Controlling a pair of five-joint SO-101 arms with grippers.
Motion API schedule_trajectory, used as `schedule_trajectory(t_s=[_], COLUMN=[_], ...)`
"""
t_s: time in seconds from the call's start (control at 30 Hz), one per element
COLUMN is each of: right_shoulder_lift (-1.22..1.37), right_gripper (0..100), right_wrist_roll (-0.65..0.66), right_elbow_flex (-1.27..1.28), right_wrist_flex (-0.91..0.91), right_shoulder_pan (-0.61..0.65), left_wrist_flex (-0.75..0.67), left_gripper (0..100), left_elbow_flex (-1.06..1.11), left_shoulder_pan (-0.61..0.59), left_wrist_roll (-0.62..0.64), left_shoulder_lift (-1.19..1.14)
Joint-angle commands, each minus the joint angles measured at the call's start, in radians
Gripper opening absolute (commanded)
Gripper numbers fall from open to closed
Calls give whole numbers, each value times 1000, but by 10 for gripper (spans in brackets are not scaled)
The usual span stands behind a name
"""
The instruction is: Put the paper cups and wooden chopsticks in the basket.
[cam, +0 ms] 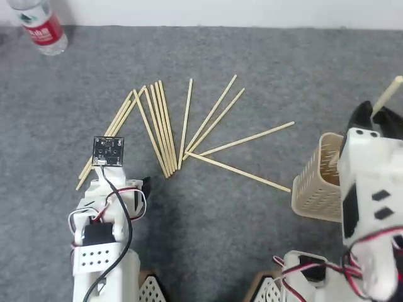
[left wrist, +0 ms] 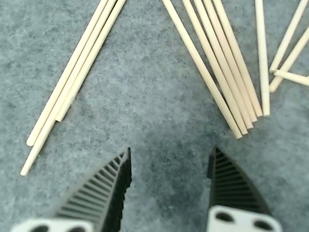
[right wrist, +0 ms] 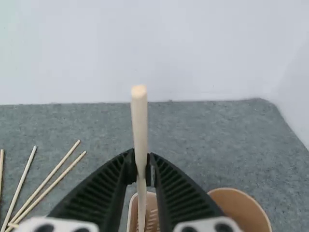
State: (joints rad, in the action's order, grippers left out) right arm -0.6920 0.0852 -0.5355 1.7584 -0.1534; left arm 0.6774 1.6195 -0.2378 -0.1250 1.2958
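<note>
My left gripper (left wrist: 171,154) is spread wide and holds nothing. Its two ribbed fingers (left wrist: 112,186) point down at bare mat (cam: 252,226), near and left in the scene. The loose chopsticks (cam: 162,126) lie fanned out on the mat just beyond it. From my left wrist I see a bundle of three to the left of the gap between my fingers and a tighter row of about five to the right. Their near ends stop short of my fingertips, and none touches them. Farther right, more chopsticks splay outward, and two long ones reach toward the basket (cam: 313,179).

My right gripper (right wrist: 141,157) is closed narrow on one stick (right wrist: 139,121). It is pinched between both fingers and stands about upright, with its blunt top well above them. My right gripper hangs at the far right of the scene, over the basket. The stick runs down past my fingers toward the basket's mouth, but I cannot tell whether its lower end is inside. The basket is beige and slotted and stands on the mat at the right.

Just right of the basket, my right wrist view shows a tan round rim, a cup (right wrist: 244,208) as far as I can tell. A bottle (cam: 43,26) stands at the far left edge of the mat.
</note>
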Motion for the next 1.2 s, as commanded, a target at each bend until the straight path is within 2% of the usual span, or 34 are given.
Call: schedule_trajectory(t_s=[0.0,0.43,0.63,0.9,1.17], right_shoulder_lift=[4,8,12,-22,-378], right_gripper=[6,6,6,6,6], right_wrist_roll=[8,9,60,69,74], right_elbow_flex=[25,49,66,368,825], right_wrist_flex=[21,-33,-71,-249,-559], right_shoulder_pan=[-8,-10,-93,-179,-176], left_wrist_flex=[-18,-18,-18,-18,-17], left_gripper=[243,243,243,243,243], left_elbow_flex=[-4,-4,-4,-4,-4], left_shoulder_pan=[9,9,9,9,9], left_wrist_roll=[3,3,3,3,3], left_shoulder_lift=[11,11,11,11,11])
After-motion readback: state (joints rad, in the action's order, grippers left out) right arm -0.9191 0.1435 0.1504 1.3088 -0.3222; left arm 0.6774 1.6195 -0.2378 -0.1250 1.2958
